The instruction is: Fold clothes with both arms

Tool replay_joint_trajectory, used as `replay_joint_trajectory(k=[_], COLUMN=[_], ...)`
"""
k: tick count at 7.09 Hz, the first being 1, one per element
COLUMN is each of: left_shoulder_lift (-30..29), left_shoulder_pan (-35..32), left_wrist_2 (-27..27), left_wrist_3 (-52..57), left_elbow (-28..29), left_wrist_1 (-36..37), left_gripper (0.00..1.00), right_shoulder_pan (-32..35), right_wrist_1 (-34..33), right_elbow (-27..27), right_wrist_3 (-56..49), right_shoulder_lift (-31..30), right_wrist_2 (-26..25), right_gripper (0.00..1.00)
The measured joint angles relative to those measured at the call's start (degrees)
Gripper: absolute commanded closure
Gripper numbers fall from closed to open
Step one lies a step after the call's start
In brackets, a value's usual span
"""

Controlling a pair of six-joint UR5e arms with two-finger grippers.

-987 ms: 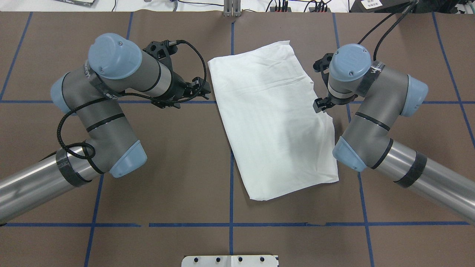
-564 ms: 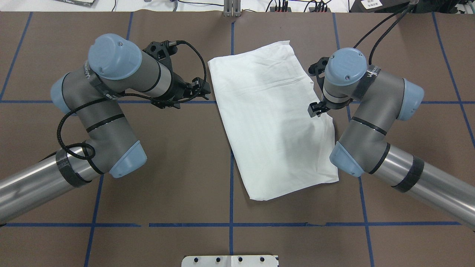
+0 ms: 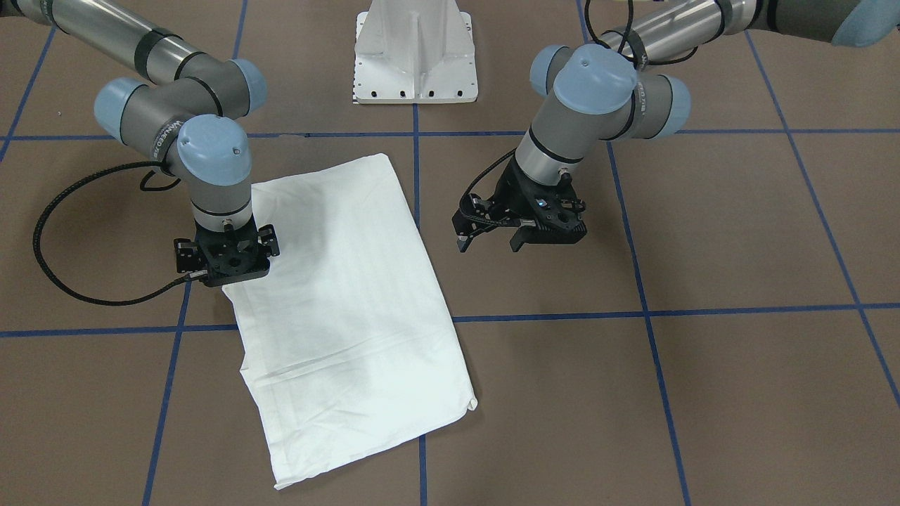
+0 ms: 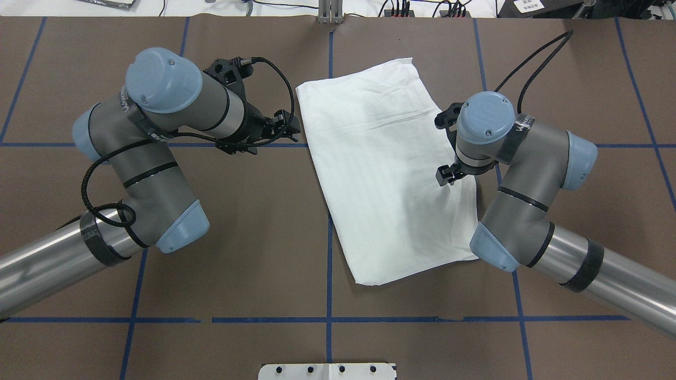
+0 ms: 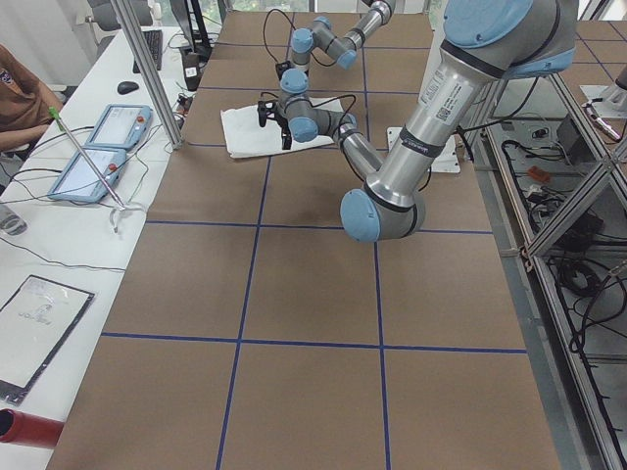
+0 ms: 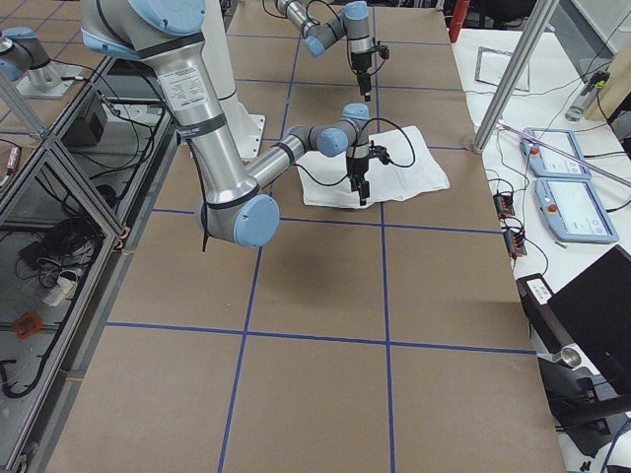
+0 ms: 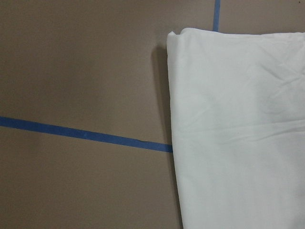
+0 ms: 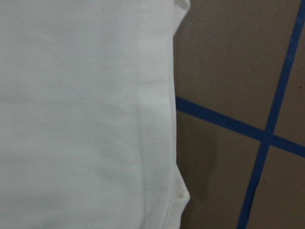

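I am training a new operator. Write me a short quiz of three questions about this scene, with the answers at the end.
1. True or false: the left gripper is open and hangs over the bare table, beside the shirt.
2. Which gripper is above the edge of the shirt? A. the left one only. B. the right gripper only. C. both.
3. Fill in the missing word: the tape lines on the table are ___ in colour.

Key: 1 true; 2 B; 3 blue.
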Motion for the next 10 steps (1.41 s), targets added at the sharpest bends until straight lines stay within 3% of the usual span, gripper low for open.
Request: replay_joint_trajectory(k=[4,7,10], left_shoulder_lift=[-0.06,0.27,0.96], left_shoulder_pan=[0.73,2.38,12.73], left_wrist_2=[0.17,0.00,0.20], left_wrist_3=[-0.14,-3.06,-18.18], left_elbow=[0.02,-1.36,-6.24], left_wrist_1=[0.07,0.51,2.95], left_gripper=[0.00,0.00,0.00], right_shoulder_pan=[-0.27,-0.32,-0.23], right_wrist_1=[-0.12,0.14,0.48], right_elbow=[7.47,12.62,18.28], right_wrist_3=[-0.75,-0.63,1.16], right_shoulder_lift=[-10.42,-13.02,-12.78], right_wrist_2=[0.21,2.67,5.63], right_gripper=[0.00,0.00,0.00])
